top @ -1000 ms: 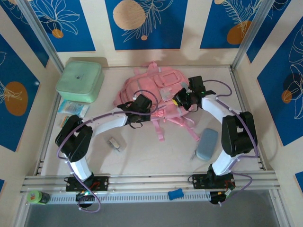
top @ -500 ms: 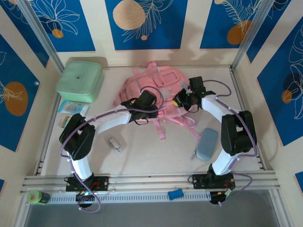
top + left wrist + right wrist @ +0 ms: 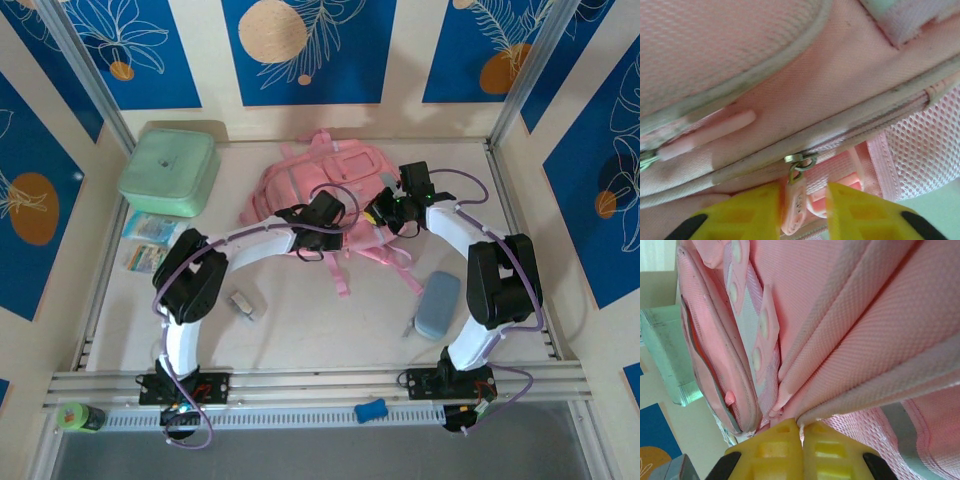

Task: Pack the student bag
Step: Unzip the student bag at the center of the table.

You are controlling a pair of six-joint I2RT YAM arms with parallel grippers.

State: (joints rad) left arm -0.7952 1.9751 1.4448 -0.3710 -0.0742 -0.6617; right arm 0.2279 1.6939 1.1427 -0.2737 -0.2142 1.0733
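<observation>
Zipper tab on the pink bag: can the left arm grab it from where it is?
Probably yes: the zipper tab hangs right inside the open left gripper, with nothing in the way.

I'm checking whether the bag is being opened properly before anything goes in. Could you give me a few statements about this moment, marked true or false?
1. The right gripper is pinched shut on a fold of the student bag. True.
2. The left gripper is clamped tight on the zipper pull. False: its fingers stand apart, with the pull hanging between them.
3. The mint-green box is packed inside the bag. False: it sits on the table, to the left of the bag in the top view.
4. A grey-blue pouch lies on the table, apart from the bag. True.
</observation>
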